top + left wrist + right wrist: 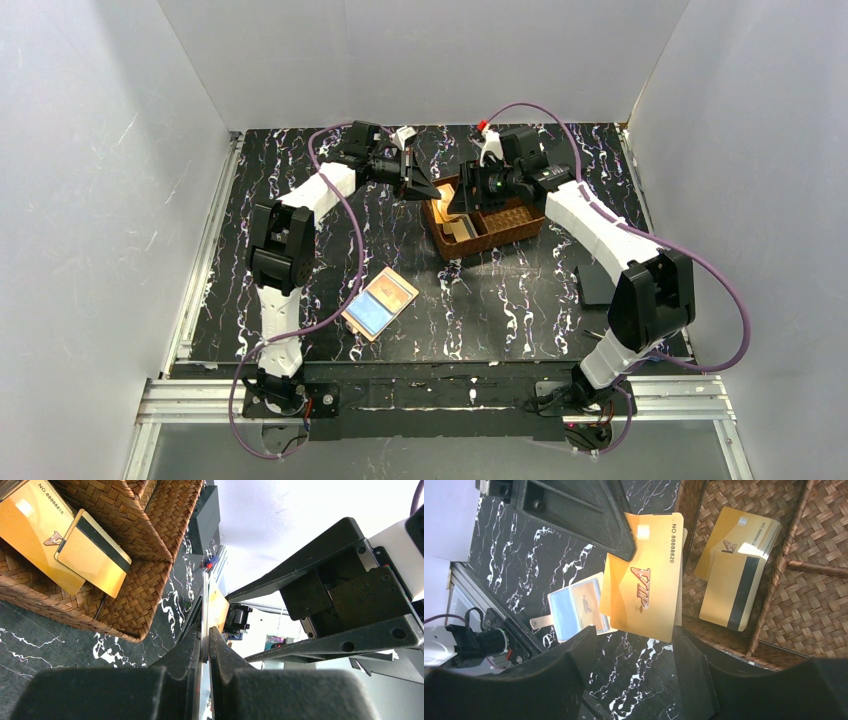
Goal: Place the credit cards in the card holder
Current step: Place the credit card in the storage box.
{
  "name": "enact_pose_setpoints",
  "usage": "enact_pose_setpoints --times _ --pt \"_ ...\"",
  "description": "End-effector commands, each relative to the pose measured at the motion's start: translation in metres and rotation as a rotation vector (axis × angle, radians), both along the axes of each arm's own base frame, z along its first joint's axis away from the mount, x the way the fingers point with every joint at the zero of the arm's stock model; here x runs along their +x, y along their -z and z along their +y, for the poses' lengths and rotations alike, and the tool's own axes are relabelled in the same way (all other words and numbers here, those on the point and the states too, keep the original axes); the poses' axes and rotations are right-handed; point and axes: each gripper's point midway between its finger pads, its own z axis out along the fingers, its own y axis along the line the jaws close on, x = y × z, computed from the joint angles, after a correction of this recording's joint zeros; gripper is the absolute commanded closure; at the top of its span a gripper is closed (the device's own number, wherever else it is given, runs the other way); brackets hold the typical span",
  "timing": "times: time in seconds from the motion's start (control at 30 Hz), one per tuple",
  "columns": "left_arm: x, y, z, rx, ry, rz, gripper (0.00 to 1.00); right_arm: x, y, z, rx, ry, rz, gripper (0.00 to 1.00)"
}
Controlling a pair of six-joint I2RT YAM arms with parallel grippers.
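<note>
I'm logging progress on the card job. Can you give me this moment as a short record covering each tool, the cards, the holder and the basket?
left tool: shut on a few gold VIP cards, held beside the basket
right tool: open, holding nothing
woven basket: at least two gold cards lie in one compartment
card holder: lying open, apart from both tools

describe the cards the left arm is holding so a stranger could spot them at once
Start at the brown woven basket on the black marbled table. Just off its left side in the top view, the left gripper pinches a few gold cards. Unlike the other gold cards lying in the basket, they are held in the air, VIP face showing.
</note>
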Motion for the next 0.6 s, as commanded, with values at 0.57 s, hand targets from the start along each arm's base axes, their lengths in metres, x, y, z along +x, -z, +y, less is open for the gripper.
enact_pose_setpoints --times 0.57 --pt "-0.001 -0.049 -0.014 -0.086 0.002 -0.125 1.00 0.011 -0.048 -0.010 0.608 0.133 0.163 0.71"
